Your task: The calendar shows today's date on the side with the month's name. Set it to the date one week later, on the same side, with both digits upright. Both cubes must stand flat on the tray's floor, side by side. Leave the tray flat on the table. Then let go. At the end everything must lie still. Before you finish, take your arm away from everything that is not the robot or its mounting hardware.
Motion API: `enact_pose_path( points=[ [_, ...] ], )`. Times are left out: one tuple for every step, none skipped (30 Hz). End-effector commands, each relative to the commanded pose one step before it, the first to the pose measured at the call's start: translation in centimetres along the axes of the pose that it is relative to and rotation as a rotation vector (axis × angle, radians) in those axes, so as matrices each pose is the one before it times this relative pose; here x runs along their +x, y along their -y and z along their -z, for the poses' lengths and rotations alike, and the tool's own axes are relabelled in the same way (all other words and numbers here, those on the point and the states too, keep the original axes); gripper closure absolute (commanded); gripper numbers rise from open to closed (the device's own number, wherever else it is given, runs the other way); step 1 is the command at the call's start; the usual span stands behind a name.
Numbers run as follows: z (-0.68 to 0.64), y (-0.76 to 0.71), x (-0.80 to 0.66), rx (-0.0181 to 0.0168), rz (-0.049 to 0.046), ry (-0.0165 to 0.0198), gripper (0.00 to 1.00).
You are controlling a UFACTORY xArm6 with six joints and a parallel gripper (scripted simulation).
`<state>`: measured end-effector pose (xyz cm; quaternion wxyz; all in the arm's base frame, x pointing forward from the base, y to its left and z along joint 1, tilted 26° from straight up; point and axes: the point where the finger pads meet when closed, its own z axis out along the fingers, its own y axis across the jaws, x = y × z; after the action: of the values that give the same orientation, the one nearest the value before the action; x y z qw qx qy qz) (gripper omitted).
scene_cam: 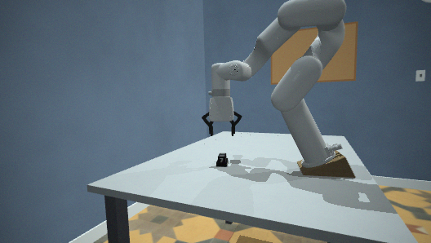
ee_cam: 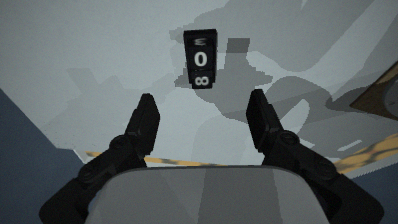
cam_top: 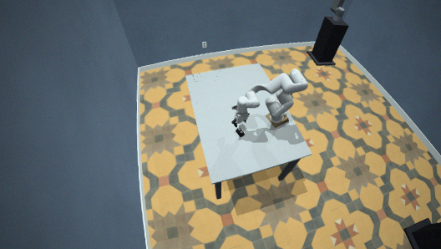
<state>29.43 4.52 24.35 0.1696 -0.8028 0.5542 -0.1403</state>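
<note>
A small black calendar block lies on the pale table, free of my fingers. In the wrist view its faces show a sideways 3, a 0 and an 8 in white. In the exterior view the block shows a 7 on its side. It also appears as a dark speck in the top view. My gripper is open and empty, hanging well above the block. I cannot make out a separate tray or tell the two cubes apart.
A small grey flat patch lies right beside the block; I cannot tell if it is an object or a shadow. The arm's base stands on a wooden wedge at the table's right side. The table edge runs near the front left.
</note>
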Motion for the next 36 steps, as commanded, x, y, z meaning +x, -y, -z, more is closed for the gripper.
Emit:
enact_pose_path(
  points=[
    [0.147,0.139,0.026,0.00418,0.00028,-0.00107,0.0],
    [0.0,0.0,0.0,0.0,0.0,0.0,0.0],
    [0.0,0.0,0.0,0.0,0.0,0.0,0.0],
    [0.0,0.0,0.0,0.0,0.0,0.0,0.0],
    [0.0,0.0,0.0,0.0,0.0,0.0,0.0],
    [0.0,0.0,0.0,0.0,0.0,0.0,0.0],
    [0.0,0.0,0.0,0.0,0.0,0.0,0.0],
    [0.0,0.0,0.0,0.0,0.0,0.0,0.0],
    [0.0,0.0,0.0,0.0,0.0,0.0,0.0],
    [0.0,0.0,0.0,0.0,0.0,0.0,0.0],
    [0.0,0.0,0.0,0.0,0.0,0.0,0.0],
    [0.0,0.0,0.0,0.0,0.0,0.0,0.0],
    [0.0,0.0,0.0,0.0,0.0,0.0,0.0],
    [0.0,0.0,0.0,0.0,0.0,0.0,0.0],
    [-0.015,-0.001,-0.037,-0.00007,-0.00003,-0.00001,0.0],
    [-0.086,-0.004,-0.207,-0.00036,-0.00015,-0.00005,0.0],
    [-0.173,-0.011,-0.427,-0.00057,-0.00023,-0.00009,0.0],
    [-0.236,-0.021,-0.603,-0.00042,-0.00018,-0.00008,0.0],
    [-0.251,-0.032,-0.673,0.00005,0.0,0.0,0.0],
    [-0.219,-0.037,-0.614,0.00051,0.00016,0.00012,0.0],
    [-0.152,-0.031,-0.442,0.00063,0.00021,0.00017,0.0],
    [-0.072,-0.017,-0.216,0.00038,0.00013,0.00011,0.0],
    [-0.013,-0.003,-0.038,0.00007,0.00002,0.00002,0.0],
    [0.0,0.0,0.0,0.0,0.0,0.0,0.53],
    [0.0,0.0,0.0,0.0,0.0,0.0,0.53],
    [0.0,0.0,0.0,0.0,0.0,0.0,0.53],
    [0.0,0.0,0.0,0.0,0.0,0.0,0.53],
    [0.0,0.0,0.0,0.0,0.0,0.0,0.53],
    [0.0,0.0,0.0,0.0,0.0,0.0,0.53],
    [0.0,0.0,0.0,0.0,0.0,0.0,0.53],
    [0.0,0.0,0.0,0.0,0.0,0.0,0.53],
    [0.0,0.0,0.0,0.0,0.0,0.0,0.53],
    [0.0,0.0,0.0,0.0,0.0,0.0,0.53],
    [0.0,0.0,0.0,0.0,0.0,0.0,0.53],
    [0.0,0.0,0.0,0.0,0.0,0.0,0.53],
    [0.0,0.0,0.0,0.0,0.0,0.0,0.53]
  ],
)
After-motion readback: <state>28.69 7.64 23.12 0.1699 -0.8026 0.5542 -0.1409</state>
